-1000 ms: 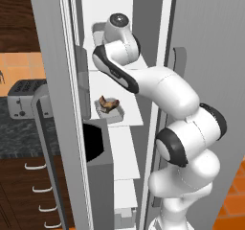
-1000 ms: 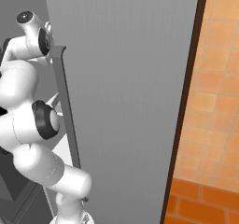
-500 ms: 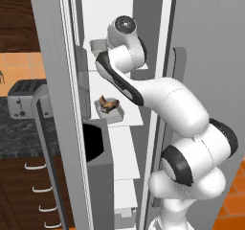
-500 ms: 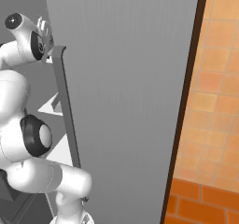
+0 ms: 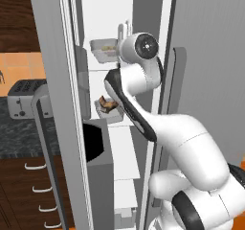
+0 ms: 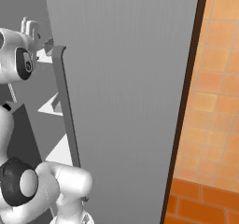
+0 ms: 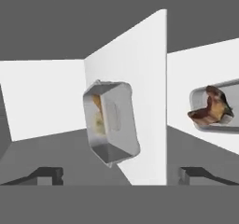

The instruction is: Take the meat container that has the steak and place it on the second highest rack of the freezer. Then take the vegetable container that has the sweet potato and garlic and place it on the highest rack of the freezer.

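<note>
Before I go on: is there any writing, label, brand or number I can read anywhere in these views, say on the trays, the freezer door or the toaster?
No readable text anywhere.
Upper tray: plain grey, no label.
Lower tray with the steak: no label.
Freezer door: bare grey, no brand or sign.
Toaster: no markings visible; too small to be sure.

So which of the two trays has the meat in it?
The lower grey tray, with the dark red-brown steak. The upper grey tray holds pale yellow vegetables.

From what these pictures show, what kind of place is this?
Most likely a home kitchen: an open freezer with white shelves holding food trays, a toaster on a dark counter, and wooden drawers below.
</note>
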{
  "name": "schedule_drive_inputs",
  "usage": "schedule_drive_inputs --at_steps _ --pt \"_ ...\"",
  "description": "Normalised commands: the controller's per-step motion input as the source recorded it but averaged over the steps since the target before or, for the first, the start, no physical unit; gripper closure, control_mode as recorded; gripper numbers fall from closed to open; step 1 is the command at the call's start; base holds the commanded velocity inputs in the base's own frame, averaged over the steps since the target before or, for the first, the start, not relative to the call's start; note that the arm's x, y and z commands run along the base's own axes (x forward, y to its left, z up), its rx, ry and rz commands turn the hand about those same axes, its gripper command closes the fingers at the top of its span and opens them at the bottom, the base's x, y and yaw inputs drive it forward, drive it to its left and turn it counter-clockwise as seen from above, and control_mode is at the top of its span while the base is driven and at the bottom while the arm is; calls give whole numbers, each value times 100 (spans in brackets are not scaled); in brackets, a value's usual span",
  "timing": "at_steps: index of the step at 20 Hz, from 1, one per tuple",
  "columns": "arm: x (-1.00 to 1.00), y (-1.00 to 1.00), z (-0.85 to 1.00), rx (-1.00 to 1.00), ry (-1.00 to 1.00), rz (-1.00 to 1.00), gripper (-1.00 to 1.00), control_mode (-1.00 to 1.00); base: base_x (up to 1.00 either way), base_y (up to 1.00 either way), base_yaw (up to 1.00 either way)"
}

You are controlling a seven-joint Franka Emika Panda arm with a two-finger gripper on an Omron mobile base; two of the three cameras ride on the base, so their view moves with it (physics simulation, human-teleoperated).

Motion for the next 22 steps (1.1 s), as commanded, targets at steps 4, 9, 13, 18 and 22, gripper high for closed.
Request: schedule_drive_inputs --at_steps 4,9,13,18,22 --pt "-100 -37 52 8 -7 6 -100 -100 0 0 0" --pt "-100 -27 13 1 -2 9 -100 -100 0 0 0" --pt "-100 -28 0 0 2 3 -100 -100 0 0 0" --pt "-100 -20 -12 0 20 0 -100 -100 0 0 0" --pt "-100 -13 -32 0 29 0 -100 -100 0 0 0"
